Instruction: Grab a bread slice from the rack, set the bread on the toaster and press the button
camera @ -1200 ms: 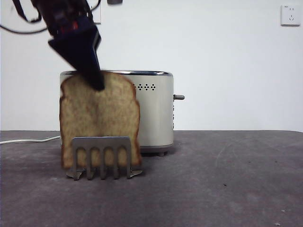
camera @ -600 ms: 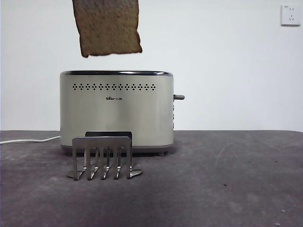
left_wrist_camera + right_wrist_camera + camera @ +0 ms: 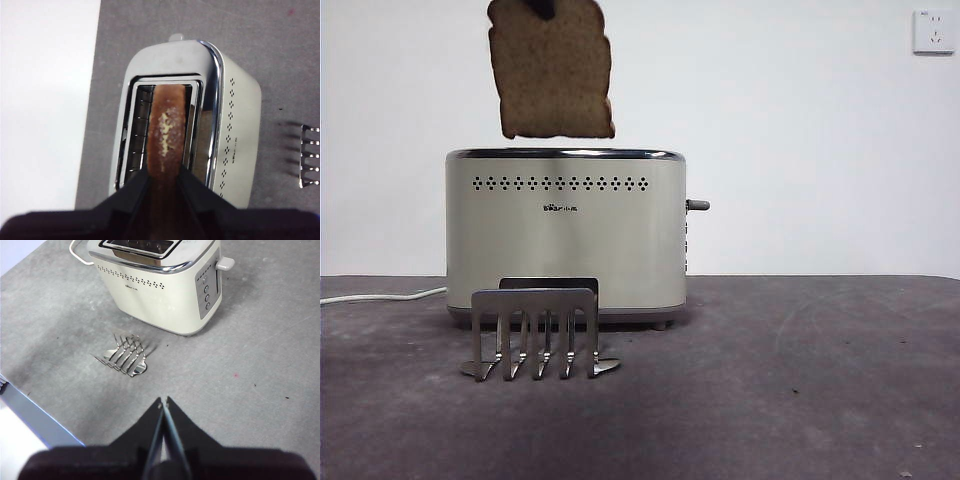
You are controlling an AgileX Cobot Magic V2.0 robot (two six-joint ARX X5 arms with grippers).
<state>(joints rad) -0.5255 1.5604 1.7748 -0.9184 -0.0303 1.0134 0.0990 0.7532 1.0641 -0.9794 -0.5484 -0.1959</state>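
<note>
The slice of bread (image 3: 554, 75), tan with a dark crust, hangs in the air just above the cream-white toaster (image 3: 565, 235). My left gripper (image 3: 162, 175) is shut on the slice's top edge; only its black tip (image 3: 540, 8) shows in the front view. In the left wrist view the slice (image 3: 167, 135) hangs edge-on over a slot of the toaster (image 3: 240, 120). The metal rack (image 3: 535, 330) stands bare in front of the toaster. My right gripper (image 3: 163, 402) is shut and empty, high above the table, with the rack (image 3: 124, 356) and toaster (image 3: 165, 295) below it.
The toaster's grey lever (image 3: 697, 205) sticks out on its right side. A white cord (image 3: 380, 296) runs left from the toaster. A wall socket (image 3: 932, 31) is at the upper right. The grey table (image 3: 800, 400) stretches right of the toaster.
The slice was lifted out of the rack, rose above the toaster, and has now come down a little and shifted slightly right. The rack stands bare.
</note>
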